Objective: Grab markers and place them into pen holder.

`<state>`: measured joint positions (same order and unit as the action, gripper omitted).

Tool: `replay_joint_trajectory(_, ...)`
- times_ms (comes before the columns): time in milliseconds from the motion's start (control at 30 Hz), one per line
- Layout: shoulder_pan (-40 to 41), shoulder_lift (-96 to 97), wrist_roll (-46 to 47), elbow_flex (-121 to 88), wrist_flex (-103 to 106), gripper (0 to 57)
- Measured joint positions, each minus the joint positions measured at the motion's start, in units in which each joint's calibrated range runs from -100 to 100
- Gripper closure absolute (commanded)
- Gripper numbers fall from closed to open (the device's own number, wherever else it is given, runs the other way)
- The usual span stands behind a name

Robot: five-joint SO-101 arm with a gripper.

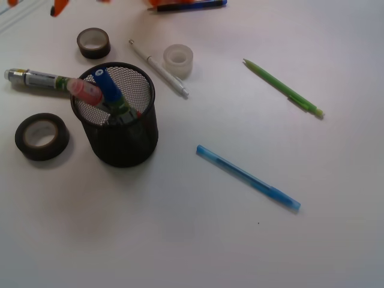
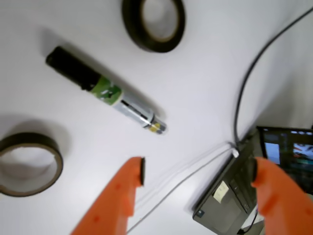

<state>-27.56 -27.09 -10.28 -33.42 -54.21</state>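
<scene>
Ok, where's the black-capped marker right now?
The black-capped marker lies flat on the table, in wrist view between the two dark tape rolls, ahead of the open end effector. In front view, it sits left of the pen holder.

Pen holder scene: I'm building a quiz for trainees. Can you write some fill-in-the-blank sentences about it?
The number of markers standing in the pen holder is ___.
The marker lying on the table has a ___ cap.
It lies between two dark rolls of ___.
The gripper hangs above with its jaws ___.

Missing words: two; black; tape; open.
</scene>
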Motion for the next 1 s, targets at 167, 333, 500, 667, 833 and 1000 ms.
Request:
replay_joint_trajectory(167,-1.7,10.0,2.4,6.1,-4.1,33.3)
replay_joint_trajectory(333,-3.6,22.0,3.7,18.8,-11.6,33.3)
replay_joint_trajectory(500,-3.5,32.9,5.2,30.6,-17.1,33.3)
replay_joint_trajectory(667,-5.3,41.0,5.8,38.3,-22.6,33.4)
replay_joint_trajectory(833,-5.8,46.7,5.8,41.5,-24.3,33.4)
replay_joint_trajectory(1000,-4.9,49.2,5.8,41.5,-24.4,33.4)
